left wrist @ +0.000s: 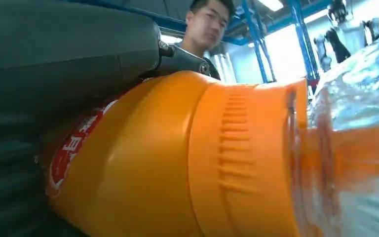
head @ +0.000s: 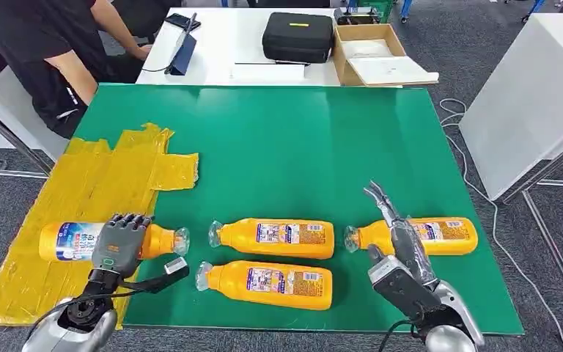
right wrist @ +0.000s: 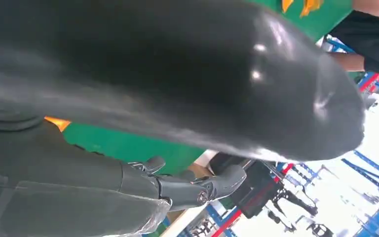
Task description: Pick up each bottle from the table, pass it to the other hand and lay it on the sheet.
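An orange bottle (head: 70,240) with a blue-and-white label is held on its side above the yellow sheet (head: 81,183), clear cap toward the green table (head: 300,147). My left hand (head: 121,243) grips it, fingers over its middle. In the left wrist view the bottle (left wrist: 177,163) lies against the palm. Three more orange bottles lie on the green: one in the middle (head: 278,237), one nearer me (head: 271,283), one at the right (head: 440,235). My right hand (head: 399,253) holds nothing, its fingers stretched over the right bottle's neck end. The right wrist view shows its thumb (right wrist: 177,74) close up.
A person in black (head: 44,44) sits at the far left corner. Behind the green table a white table carries a black case (head: 298,35), a cardboard box (head: 370,51) and a dark tablet (head: 183,44). Another white table (head: 528,88) stands to the right.
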You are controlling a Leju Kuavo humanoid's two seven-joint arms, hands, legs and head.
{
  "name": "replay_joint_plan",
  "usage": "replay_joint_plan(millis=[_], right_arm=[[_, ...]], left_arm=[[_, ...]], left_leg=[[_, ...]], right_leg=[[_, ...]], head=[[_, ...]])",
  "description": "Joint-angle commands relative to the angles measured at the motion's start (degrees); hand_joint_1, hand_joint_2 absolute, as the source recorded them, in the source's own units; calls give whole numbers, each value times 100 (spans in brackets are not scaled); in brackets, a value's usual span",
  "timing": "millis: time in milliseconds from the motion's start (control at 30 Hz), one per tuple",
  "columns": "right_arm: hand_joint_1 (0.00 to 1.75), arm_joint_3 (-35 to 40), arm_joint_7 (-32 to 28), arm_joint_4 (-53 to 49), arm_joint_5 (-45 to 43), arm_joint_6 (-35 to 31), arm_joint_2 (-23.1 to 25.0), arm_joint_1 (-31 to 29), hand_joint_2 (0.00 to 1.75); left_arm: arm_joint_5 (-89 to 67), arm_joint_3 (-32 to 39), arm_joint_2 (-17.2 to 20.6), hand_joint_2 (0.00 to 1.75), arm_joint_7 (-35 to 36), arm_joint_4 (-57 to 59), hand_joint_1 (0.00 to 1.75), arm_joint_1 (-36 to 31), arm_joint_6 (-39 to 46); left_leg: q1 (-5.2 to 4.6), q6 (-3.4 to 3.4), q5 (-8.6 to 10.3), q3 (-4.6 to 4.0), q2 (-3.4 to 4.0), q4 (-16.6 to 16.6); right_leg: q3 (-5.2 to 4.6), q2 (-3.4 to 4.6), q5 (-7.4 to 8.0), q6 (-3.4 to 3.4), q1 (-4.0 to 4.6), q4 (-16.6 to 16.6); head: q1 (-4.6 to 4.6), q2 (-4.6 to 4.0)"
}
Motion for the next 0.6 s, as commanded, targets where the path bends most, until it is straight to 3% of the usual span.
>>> replay_joint_plan(millis=[33,67,267,367,433,600], right_arm=[[0,262,81,3,82,19,-147,38,0],[0,258,107,-63,162,-1,-134,114,0],[0,2,346,-271,725,-11,-371,424,0],[0,-269,312,-188,877,-59,-685,481,0],[0,-511,253,-60,792,-53,-1151,434,0],[0,-626,185,1,643,-55,-1383,424,0]], left_arm=[[56,-379,16,175,-122,1539,0,-808,-19],[98,-400,3,0,-143,1730,0,-891,-13],[762,-192,27,0,-256,1362,0,-713,45],[2070,170,25,0,-794,620,0,-373,36],[3434,538,-108,0,-1305,150,0,-305,-107],[3983,659,-151,0,-1510,11,0,-317,-80]], left_leg=[[3,-15,1,15,-19,-2],[-1,-11,2,11,-13,-5],[2,-16,0,22,-19,-5],[4,-11,-4,19,-6,1],[2,-10,-4,15,-6,4],[-2,-12,-1,15,-16,5]], right_leg=[[23,-21,-5,-5,3,-4],[15,-15,-3,-4,-1,-3],[31,-25,-4,-5,1,-5],[28,-16,-1,-1,3,-4],[26,-17,-2,1,2,-3],[26,-26,-4,1,-1,-3]], head=[[2,0],[0,0],[0,0],[0,0],[0,0],[0,0]])
